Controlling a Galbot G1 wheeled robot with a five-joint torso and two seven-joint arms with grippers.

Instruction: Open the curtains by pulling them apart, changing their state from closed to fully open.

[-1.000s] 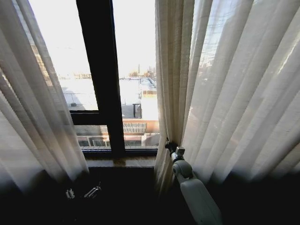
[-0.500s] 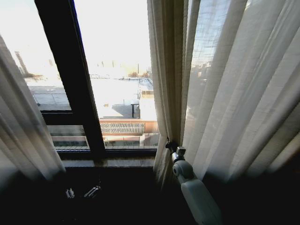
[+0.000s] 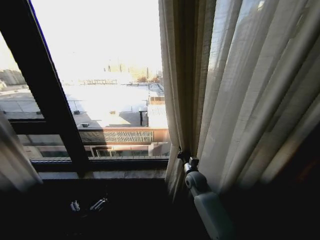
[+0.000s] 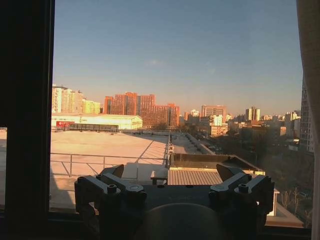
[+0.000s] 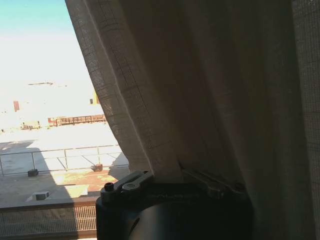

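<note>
The step in hand is judged to be the drawing aside of the right curtain panel. The right hand is seen in the head view at the inner edge of this panel, low down near the window sill. In the right wrist view the fabric is gathered down into the hand, whose fingers are pressed together on a fold of it. The panel is bunched into deep pleats above the pinch point and hangs to the right of the exposed glass.

The left curtain panel is visible at the lower left margin of the head view, well apart from the right panel. Between the two, a dark window frame bar and a wide area of glass are uncovered. The opening is therefore judged to be well advanced but not proven complete, since the outer limits of the window are not shown.

The left hand is held low before the glass, with its fingers spread and nothing between them. It is also seen in the head view at the lower left, below the sill.

The next move is judged to call for the pinched fold to be carried further toward the robot's right, with the grip maintained so that the fabric does not slip.

The curtains are sheer, cream-white and woven with a visible grid texture. Daylight passes through the thinner pleats, while the gathered folds appear darker.
</note>
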